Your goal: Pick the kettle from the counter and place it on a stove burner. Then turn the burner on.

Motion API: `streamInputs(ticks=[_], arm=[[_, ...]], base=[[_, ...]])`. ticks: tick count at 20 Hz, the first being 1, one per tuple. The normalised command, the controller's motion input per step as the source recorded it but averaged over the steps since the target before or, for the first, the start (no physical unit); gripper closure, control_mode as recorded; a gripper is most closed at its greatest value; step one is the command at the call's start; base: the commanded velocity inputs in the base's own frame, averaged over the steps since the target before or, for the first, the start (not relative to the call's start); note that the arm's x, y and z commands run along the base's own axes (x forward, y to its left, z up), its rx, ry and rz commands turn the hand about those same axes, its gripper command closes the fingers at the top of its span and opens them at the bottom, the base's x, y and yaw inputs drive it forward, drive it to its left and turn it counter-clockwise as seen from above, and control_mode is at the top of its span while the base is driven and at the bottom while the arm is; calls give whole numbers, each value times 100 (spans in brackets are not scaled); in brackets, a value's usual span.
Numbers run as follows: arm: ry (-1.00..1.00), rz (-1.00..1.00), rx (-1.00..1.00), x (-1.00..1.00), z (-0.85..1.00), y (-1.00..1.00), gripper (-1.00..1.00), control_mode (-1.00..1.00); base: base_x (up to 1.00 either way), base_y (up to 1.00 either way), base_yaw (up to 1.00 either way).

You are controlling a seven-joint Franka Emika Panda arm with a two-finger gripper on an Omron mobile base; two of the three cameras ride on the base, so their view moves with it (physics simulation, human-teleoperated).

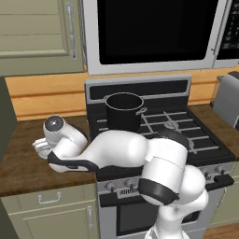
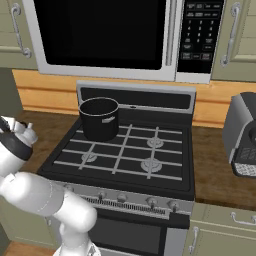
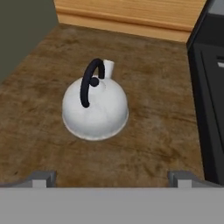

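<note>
The wide-open claw (image 3: 112,177) is hovering above the small silvery-white dome kettle (image 3: 95,107), which is sitting ungrasped on the brown wood-grain counter (image 3: 153,140); carrying, placing and lighting are all remaining.

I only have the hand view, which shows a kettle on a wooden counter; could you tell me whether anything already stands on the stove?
Observer: Yes, a black pot stands on the stove's back-left burner.
Operator: Thank you. Are the other burners free?
Observer: The front-left burner and both right ones carry nothing.
Operator: And where is the kettle relative to the stove?
Observer: The kettle sits on the counter left of the stove, with the gripper open above it.
</note>
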Motion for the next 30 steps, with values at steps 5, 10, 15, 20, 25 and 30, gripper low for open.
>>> streamInputs(ticks=[5, 10, 15, 20, 25, 30], arm=[[0, -2, 0, 22, -9, 4, -100, -100], [0, -2, 0, 29, -18, 4, -100, -100], [1, -1, 0, 29, -18, 12, -100, -100], [1, -1, -1, 28, -17, 20, -100, -100], [0, -1, -1, 25, -14, 19, -100, -100], [0, -1, -1, 20, -13, 15, -100, -100]], base=[[0, 0, 0], [0, 0, 0], [0, 0, 0], [0, 0, 0], [0, 0, 0], [0, 0, 0]])
